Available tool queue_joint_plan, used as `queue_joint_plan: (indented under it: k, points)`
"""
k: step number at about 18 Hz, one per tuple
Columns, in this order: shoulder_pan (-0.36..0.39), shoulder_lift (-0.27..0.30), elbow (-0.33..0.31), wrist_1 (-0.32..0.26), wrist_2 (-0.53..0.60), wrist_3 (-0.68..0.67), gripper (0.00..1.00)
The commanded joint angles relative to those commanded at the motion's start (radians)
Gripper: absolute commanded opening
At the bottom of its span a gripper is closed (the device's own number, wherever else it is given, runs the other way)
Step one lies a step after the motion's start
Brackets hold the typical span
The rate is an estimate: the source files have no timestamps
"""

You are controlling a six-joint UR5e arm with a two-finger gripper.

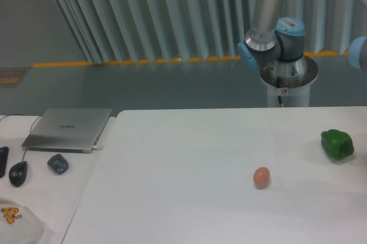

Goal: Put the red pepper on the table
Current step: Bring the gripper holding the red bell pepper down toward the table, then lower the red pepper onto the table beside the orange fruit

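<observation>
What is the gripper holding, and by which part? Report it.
It cannot be told. The gripper is out of frame; only the arm shows, rising past the top edge. No red pepper is in view; the table bears only an egg and a green pepper.

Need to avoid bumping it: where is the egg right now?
The egg lies on the white table, right of centre, left of and nearer the camera than the green bell pepper.

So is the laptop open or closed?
Closed. The laptop lies flat on the side desk, lid down, no screen showing.
</observation>
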Motion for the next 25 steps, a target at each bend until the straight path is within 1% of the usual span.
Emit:
queue_joint_plan:
  k: [3, 6, 8, 9, 11, 12, 15, 18, 23, 25]
  points:
    - [-0.058, -0.005, -0.023, 0.0, 0.002, -0.081, 0.46]
    - [-0.146, -0.014, -0.044, 0.002, 0.018, -0.183, 0.46]
    - [-0.18, -0.02, -0.052, 0.003, 0.018, -0.232, 0.49]
    - [-0.202, -0.034, -0.052, 0.003, 0.02, -0.267, 0.49]
    - [-0.239, -0.052, -0.055, 0.005, 0.052, -0.324, 0.49]
    - [-0.259, -0.063, -0.055, 0.006, 0.09, -0.347, 0.49]
    - [-0.273, -0.089, -0.055, 0.006, 0.106, -0.37, 0.49]
    - [-0.279, -0.098, -0.055, 0.008, 0.107, -0.37, 0.49]
    - [-0.29, -0.118, -0.055, 0.011, 0.141, -0.372, 0.49]
    - [-0.29, -0.118, -0.055, 0.011, 0.141, -0.372, 0.49]
